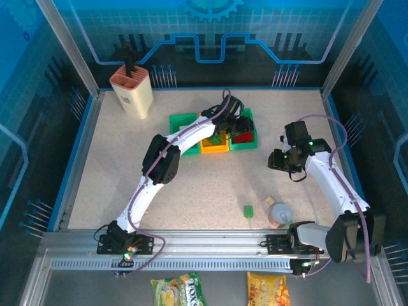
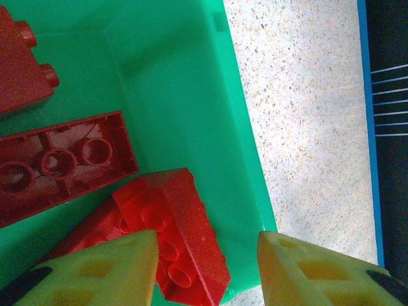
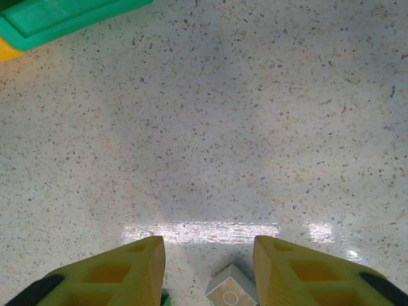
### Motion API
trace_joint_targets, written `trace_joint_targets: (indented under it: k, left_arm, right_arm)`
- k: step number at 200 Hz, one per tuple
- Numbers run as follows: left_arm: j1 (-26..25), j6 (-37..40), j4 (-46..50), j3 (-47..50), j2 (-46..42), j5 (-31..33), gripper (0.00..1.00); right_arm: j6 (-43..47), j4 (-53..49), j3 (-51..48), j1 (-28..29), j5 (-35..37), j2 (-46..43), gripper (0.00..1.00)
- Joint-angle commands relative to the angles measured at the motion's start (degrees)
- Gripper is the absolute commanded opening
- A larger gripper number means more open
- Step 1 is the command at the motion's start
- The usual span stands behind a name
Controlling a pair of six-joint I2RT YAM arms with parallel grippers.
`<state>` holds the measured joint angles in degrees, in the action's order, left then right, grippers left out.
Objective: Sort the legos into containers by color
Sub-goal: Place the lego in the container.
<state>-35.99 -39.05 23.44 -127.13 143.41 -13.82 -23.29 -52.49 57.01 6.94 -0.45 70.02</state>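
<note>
Top view: yellow-orange bin (image 1: 213, 147) sits mid-row. The green bin (image 1: 249, 141) touching its right side holds red legos (image 1: 242, 136), with the left gripper (image 1: 231, 123) over it. Right gripper (image 1: 278, 160) is well right of the yellow-orange bin, above bare surface (image 1: 210, 185). Green lego (image 1: 248, 211) and pale lego (image 1: 269, 201) lie loose, nearer the arm bases.

Left wrist view: jaws slightly parted and clamping nothing, a red lego (image 2: 172, 242) below them in the green bin (image 2: 191, 95).

Right wrist view: jaws narrowly apart and empty, the pale lego (image 3: 231, 292) on the surface between the fingers.

Yellow-green packet (image 1: 177, 290), in front of the bench (image 1: 191, 185): bold white lettering, reads roughly "TOYS", middle letters unsure. Orange packet (image 1: 268, 289) beside it: print too small to read.
</note>
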Motion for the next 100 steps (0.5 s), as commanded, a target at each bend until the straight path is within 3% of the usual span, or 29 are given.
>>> trace_joint_targets:
  k: [1, 100]
  left_arm:
    - [0.5, 0.4, 0.3, -0.5, -3.1, -0.7, 0.46]
    - [0.4, 4.5, 9.7, 8.0, -14.3, 0.3, 0.46]
  right_arm:
    - [0.4, -1.2, 1.4, -1.0, 0.0, -0.9, 0.42]
    - [-0.4, -1.4, -1.2, 1.1, -0.8, -0.2, 0.42]
